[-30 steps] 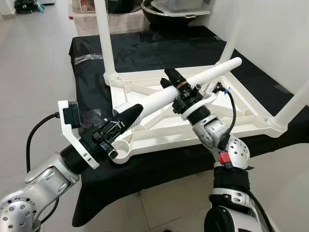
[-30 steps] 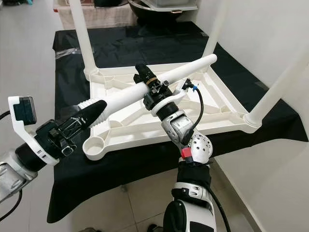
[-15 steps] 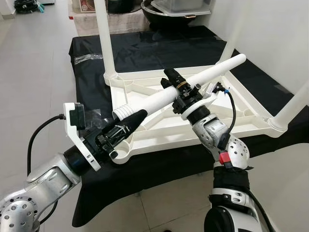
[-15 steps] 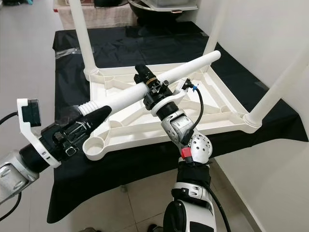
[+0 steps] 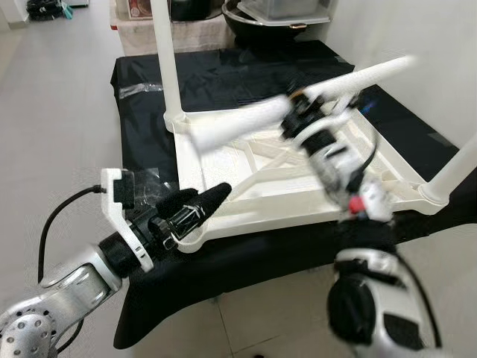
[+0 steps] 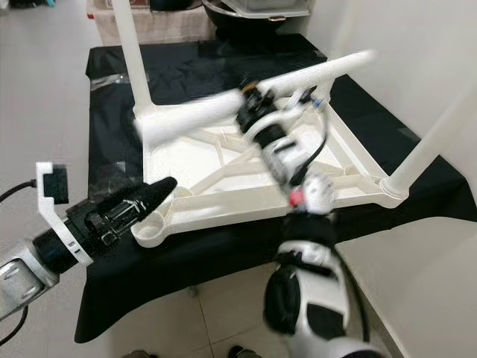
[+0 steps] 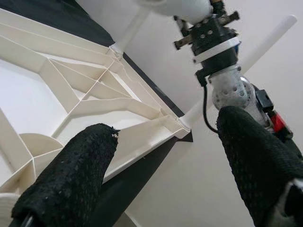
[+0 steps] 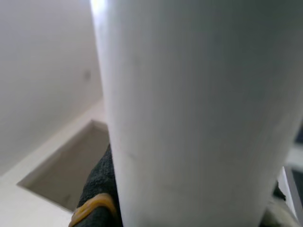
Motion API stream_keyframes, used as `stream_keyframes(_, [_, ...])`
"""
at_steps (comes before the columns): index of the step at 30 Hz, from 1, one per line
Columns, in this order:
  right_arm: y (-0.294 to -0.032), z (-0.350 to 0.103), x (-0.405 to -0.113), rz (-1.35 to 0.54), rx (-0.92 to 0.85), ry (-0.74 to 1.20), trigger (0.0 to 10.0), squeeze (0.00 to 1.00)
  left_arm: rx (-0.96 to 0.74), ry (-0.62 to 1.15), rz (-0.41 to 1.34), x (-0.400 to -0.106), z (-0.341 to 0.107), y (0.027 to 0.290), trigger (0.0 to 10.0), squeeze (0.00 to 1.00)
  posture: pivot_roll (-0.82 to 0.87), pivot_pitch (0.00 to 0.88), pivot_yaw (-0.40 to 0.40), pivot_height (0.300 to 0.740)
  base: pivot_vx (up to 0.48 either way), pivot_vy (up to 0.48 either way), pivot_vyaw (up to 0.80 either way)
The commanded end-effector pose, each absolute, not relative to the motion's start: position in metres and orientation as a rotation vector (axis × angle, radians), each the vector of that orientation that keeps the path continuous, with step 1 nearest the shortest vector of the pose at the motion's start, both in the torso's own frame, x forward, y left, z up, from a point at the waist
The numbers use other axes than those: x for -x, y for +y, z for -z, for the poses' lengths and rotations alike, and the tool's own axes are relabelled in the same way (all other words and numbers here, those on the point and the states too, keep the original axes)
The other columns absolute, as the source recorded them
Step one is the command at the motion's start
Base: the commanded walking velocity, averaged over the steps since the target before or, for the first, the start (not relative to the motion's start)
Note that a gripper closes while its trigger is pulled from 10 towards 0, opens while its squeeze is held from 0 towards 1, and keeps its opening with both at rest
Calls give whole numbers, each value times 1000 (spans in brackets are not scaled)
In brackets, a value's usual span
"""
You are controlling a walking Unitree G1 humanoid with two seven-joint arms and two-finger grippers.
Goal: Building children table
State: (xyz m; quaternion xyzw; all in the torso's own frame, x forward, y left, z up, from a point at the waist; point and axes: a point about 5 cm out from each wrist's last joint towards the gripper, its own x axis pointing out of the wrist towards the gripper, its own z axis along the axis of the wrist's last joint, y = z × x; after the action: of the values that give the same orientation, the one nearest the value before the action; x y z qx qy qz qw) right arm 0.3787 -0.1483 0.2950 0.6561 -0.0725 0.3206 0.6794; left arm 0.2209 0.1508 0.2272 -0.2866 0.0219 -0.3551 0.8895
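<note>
the left gripper (image 5: 212, 200) is held low at the near left corner of the upturned white tabletop (image 5: 298, 190), its silver arm reaching in from the floor side. its two black fingers (image 7: 71, 175) are spread apart with nothing between them, their tips just beside the round empty leg socket (image 6: 151, 228) at that corner. bare grey floor (image 5: 52, 134) lies open to the left of the black-draped table (image 5: 141, 97) that carries the tabletop. an upright white leg (image 5: 168, 60) is fitted at the far left corner, and two more stand along the right edge, close to the white wall (image 6: 417, 67). the right gripper (image 5: 302, 119) is raised above the middle of the tabletop, the arm bent up from below and blurred by motion. it is clamped on a loose white table leg (image 5: 238, 125), which is held well above the ribbed underside, slanting from low on the left to high on the right. in the right wrist view the leg's smooth tube (image 8: 189, 113) is seen pressed against a black finger.
</note>
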Motion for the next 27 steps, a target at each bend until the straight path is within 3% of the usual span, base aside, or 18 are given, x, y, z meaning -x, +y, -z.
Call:
stream_keyframes(1, [-153, -294, -382, -703, -1443, -169, 0, 0, 569, 71, 711, -218, -222, 154, 10000, 0, 118, 119, -95, 740, 0, 0, 0])
stream_keyframes(3, [-156, -295, -383, -700, -1424, -178, 0, 0, 566, 73, 704, -218, -221, 154, 10000, 0, 118, 118, -94, 740, 0, 0, 0])
stream_keyframes(4, [-155, -298, -381, -704, -1305, -189, 0, 0, 552, 77, 701, -217, -220, 154, 10000, 0, 119, 114, -96, 740, 0, 0, 0])
stream_keyframes(5, [-152, -299, -380, -711, -1191, -197, 3255, 0, 541, 80, 699, -216, -219, 153, 10000, 0, 119, 114, -96, 740, 0, 0, 0])
stream_keyframes(6, [-152, -299, -380, -711, -1191, -197, 3255, 0, 541, 80, 699, -216, -219, 153, 10000, 0, 119, 114, -96, 740, 0, 0, 0])
stream_keyframes(7, [-146, -298, -379, -706, -999, -203, 10000, 0, 531, 81, 691, -216, -218, 151, 10000, 0, 119, 110, -94, 740, 0, 0, 0])
stream_keyframes(8, [-136, -293, -377, -685, -755, -201, 10000, 0, 533, 70, 679, -216, -219, 149, 10000, 0, 113, 106, -91, 740, 0, 0, 0])
stream_keyframes(9, [-136, -293, -377, -685, -755, -201, 10000, 0, 533, 70, 679, -216, -219, 149, 10000, 0, 113, 106, -91, 740, 0, 0, 0])
stream_keyframes(11, [-123, -282, -375, -617, -417, -220, 10000, 0, 478, 31, 623, -218, -219, 143, 10000, 0, 111, 100, -89, 740, 0, 0, 0])
stream_keyframes(12, [-123, -282, -375, -617, -417, -220, 10000, 0, 478, 31, 623, -218, -219, 143, 10000, 0, 111, 100, -89, 740, 0, 0, 0])
stream_keyframes(13, [-120, -276, -372, -579, -292, -242, 10000, 0, 451, 3, 571, -220, -220, 139, 10000, 0, 114, 96, -93, 740, 0, 0, 0])
stream_keyframes(17, [-119, -273, -366, -536, -202, -286, 10000, 0, 403, -27, 480, -222, -220, 135, 10000, 0, 116, 89, -93, 740, 0, 0, 139])
stream_keyframes(27, [-119, -272, -357, -459, -134, -346, 10000, 0, 253, -37, 352, -219, -212, 122, 10000, 0, 111, 72, -97, 740, 0, 0, 800])
